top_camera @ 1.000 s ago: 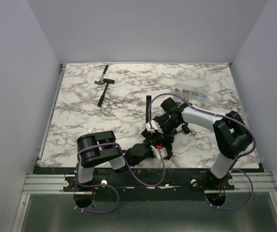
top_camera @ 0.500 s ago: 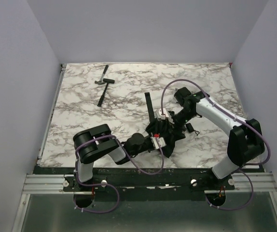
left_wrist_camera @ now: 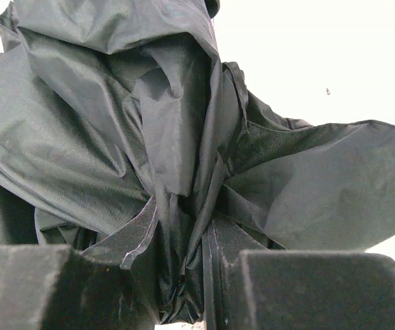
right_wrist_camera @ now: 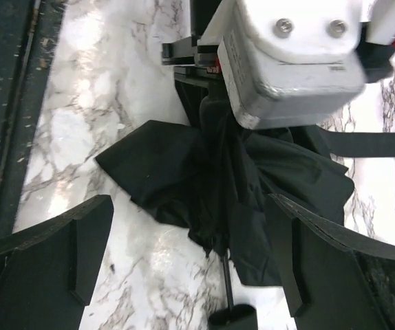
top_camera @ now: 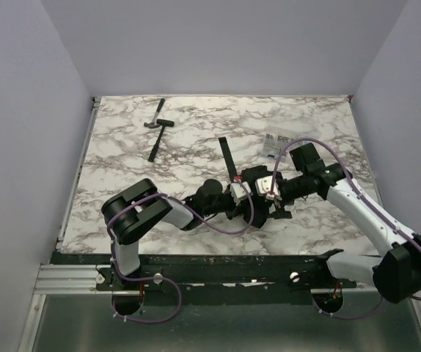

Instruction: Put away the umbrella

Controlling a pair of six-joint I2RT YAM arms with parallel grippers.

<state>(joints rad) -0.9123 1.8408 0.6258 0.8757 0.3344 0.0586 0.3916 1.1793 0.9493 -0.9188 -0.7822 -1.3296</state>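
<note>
Marbled bench [top_camera: 122,169] carries the umbrella [top_camera: 263,217] near its front middle, canopy crumpled and loose. Left tool [left_wrist_camera: 184,292] pinches the gathered fabric in a narrow grip. Right tool [right_wrist_camera: 190,268] hangs just above, fingers wide, holding nothing. This looks like the gathering step: next, the right tool should close on stray folds without tugging against the left. Front edge lies near; open room lies behind, toward the hammer [top_camera: 155,132].

No text is legible; print on the white label [top_camera: 277,144] is too small.
</note>
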